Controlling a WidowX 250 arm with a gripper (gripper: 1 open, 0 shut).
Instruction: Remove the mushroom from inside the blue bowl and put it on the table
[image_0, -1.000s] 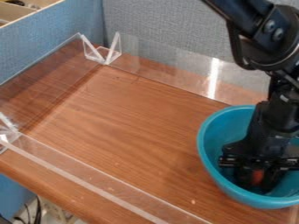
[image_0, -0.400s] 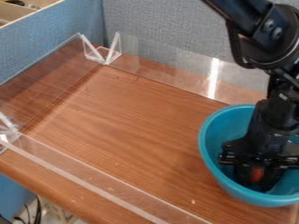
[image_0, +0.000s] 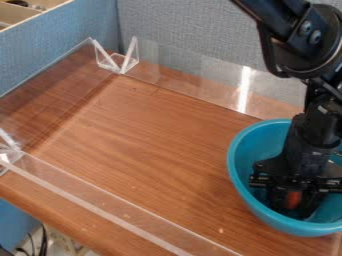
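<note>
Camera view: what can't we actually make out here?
- Mushroom: only an orange sliver shows; the gripper covers the rest.
- Grip contact: fingertips too dark and small to tell.
- Blue bowl: right rim cut by the frame edge, floor hidden by the arm.
- Table: near-right corner out of frame.

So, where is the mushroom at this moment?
In the camera view the mushroom is at the lower right, inside the blue bowl, between the tips of the claw, which reaches straight down into the bowl.
</note>
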